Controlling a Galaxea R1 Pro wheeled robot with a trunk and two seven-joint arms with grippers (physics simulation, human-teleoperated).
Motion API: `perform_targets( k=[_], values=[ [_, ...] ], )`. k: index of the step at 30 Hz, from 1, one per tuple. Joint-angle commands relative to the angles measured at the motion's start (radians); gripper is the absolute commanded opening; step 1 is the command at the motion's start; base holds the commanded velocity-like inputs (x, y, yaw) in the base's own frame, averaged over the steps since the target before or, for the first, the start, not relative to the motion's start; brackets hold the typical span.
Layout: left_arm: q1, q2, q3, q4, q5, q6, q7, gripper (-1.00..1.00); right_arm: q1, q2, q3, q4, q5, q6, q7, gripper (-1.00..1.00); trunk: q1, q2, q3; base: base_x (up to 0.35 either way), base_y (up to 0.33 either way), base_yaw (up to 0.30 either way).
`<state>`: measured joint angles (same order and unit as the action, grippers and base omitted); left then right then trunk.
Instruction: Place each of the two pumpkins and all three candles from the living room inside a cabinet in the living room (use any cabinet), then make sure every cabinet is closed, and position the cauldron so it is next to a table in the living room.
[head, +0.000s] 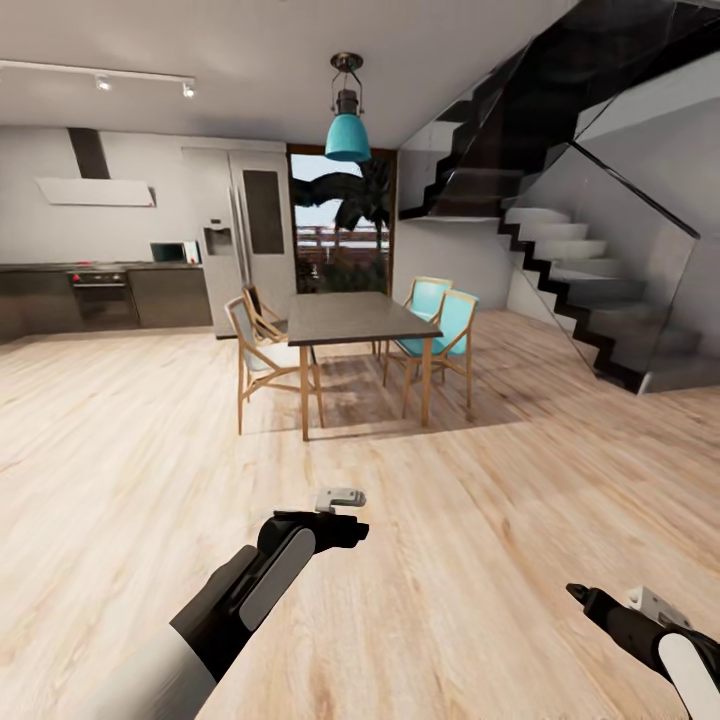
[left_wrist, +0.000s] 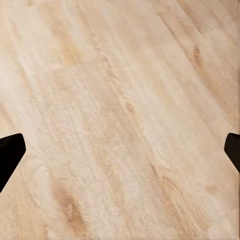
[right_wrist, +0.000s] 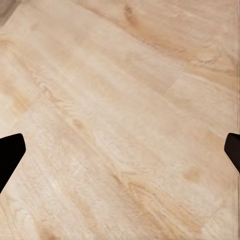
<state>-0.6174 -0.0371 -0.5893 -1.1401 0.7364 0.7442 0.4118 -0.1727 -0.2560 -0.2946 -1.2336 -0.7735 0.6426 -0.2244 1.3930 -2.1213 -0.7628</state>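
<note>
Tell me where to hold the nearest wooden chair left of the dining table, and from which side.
Probably the top rail of its backrest, coming from the open floor side: the chair faces the table, so its back is free there.

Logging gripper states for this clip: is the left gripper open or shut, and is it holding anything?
Open and empty. In the left wrist view the two dark fingertips sit at opposite edges, with just bare wood floor between them.

Pale plank floor (head: 130, 420) — dining table (head: 355, 318), four chairs (head: 262, 352).
</note>
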Motion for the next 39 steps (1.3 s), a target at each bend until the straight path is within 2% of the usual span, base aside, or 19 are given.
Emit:
perform_targets(
  k=[1,39],
  values=[
    [-0.001,0.0,-0.001,-0.001,0.011,0.001,0.01,1.0,-0.001,0.0,0.0,-0.001,-0.01,0.003,-0.009,1.0,0.0,0.0,0.0,0.0,0.0,-0.232],
    [-0.001,0.0,-0.001,-0.001,0.011,0.0,0.012,1.0,-0.001,0.0,0.0,-0.001,-0.01,0.006,-0.009,1.0,0.0,0.0,0.044,0.0,0.0,-0.232]
  ],
)
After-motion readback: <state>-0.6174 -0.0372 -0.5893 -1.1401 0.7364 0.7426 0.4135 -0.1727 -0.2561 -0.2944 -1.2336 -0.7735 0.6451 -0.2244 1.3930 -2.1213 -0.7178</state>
